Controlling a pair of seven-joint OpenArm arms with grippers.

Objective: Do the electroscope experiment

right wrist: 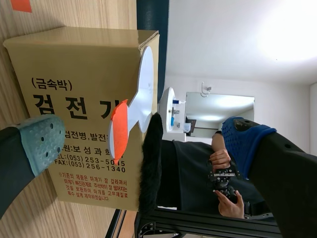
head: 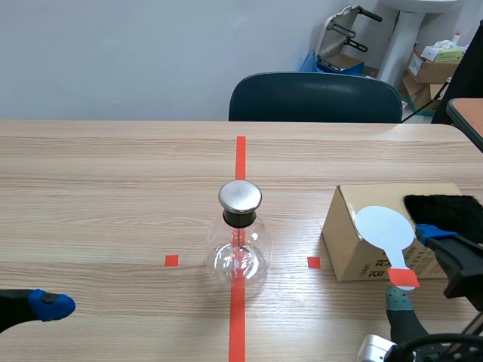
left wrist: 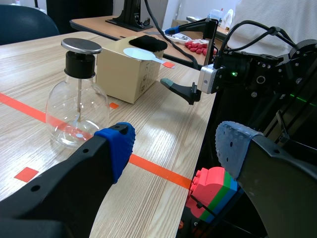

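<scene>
Right gripper (right wrist: 143, 144) gaping wide; thin white round paddle (right wrist: 142, 89), orange-tipped handle, lying between fingers atop brown cardboard box (right wrist: 74, 64). Judging light, stiff, slick: pinching handle best. Left gripper (left wrist: 176, 146) partly open; fragile round glass flask (left wrist: 77, 114) sitting ahead of fingers.

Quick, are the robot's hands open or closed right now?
Left gripper: open, holding nothing.
Right gripper: open, holding nothing.

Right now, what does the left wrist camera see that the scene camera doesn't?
Only the left wrist view shows the colourful toy bricks below the table edge. Only the scene view shows the cardboard boxes in the far corner. Both show the glass flask, the brown box and the white paddle on it.
</scene>
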